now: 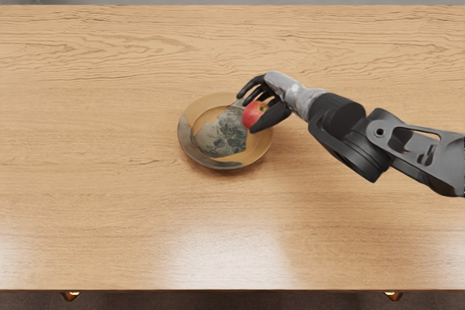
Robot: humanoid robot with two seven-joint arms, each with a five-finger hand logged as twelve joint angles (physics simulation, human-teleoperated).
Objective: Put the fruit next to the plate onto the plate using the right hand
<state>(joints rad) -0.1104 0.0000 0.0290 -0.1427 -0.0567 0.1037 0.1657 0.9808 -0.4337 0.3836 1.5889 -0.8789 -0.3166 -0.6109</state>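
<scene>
Right arm in from the right edge, reaching left across the table [109,208]. Left arm not in view.

Right hand [263,101] is closed around the fruit [252,115]: dark fingers [251,86] curl over its far side and the thumb sits on the near side. The fruit is red with a yellowish patch and small, probably an apple or peach; I can't say which.

The fruit sits over the right inner part of the plate [218,164], just inside the right rim. I can't tell whether it touches the plate or hangs slightly above it. The plate is shallow, amber-rimmed, with a mottled grey-green centre, and sits mid-table.

Step, as I read it: pick and carry are done, and this is the placing step. The fruit is over the plate, and release has not happened.

Next move calls for:
- Lower a touch if there is any gap, so the fruit doesn't drop and roll.
- Perhaps nudge left toward the plate's centre, because it is close to the rim here.
- Open the fingers slowly, then lift the hand up and back to the right, clear of fruit and rim.

Risk, my guess: a round fruit near the rim could roll off as the fingers let go.
</scene>
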